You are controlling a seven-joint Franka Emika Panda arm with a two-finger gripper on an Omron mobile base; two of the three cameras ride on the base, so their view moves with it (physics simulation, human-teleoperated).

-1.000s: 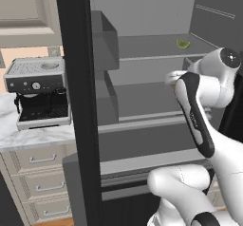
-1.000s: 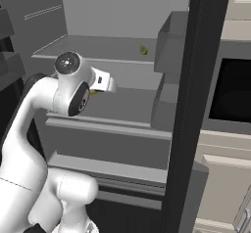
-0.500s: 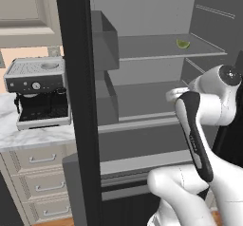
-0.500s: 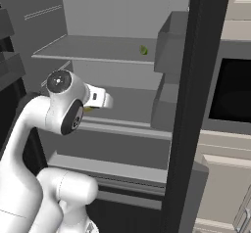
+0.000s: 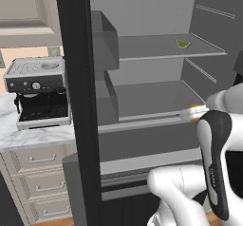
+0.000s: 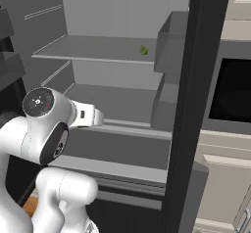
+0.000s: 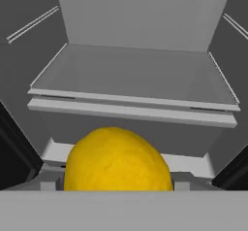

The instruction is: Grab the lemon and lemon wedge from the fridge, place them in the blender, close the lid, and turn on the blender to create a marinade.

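The lemon (image 7: 118,159) looms large and yellow at the bottom of the hand view, held between the fingers. In the left base view a sliver of the lemon (image 5: 195,110) shows at my gripper (image 5: 193,114), which is shut on it just in front of the fridge's middle shelf (image 5: 156,97). My gripper (image 6: 96,117) is also seen from the right base, pointing into the open fridge (image 6: 112,100). The lemon wedge (image 5: 183,43), small and greenish, lies on the upper shelf, near its right side, and shows as the lemon wedge (image 6: 143,50) from the right. The blender and lid are out of view.
The fridge's black door edge (image 5: 76,101) stands left of the arm, with boxy door bins (image 5: 104,40) behind it. An espresso machine (image 5: 38,92) sits on the marble counter at left. On the right stand another black door edge (image 6: 196,104) and a dark oven window (image 6: 235,95).
The arm has drawn back and down, out of the fridge toward the base, with the lemon still in the gripper. The wedge has not moved.
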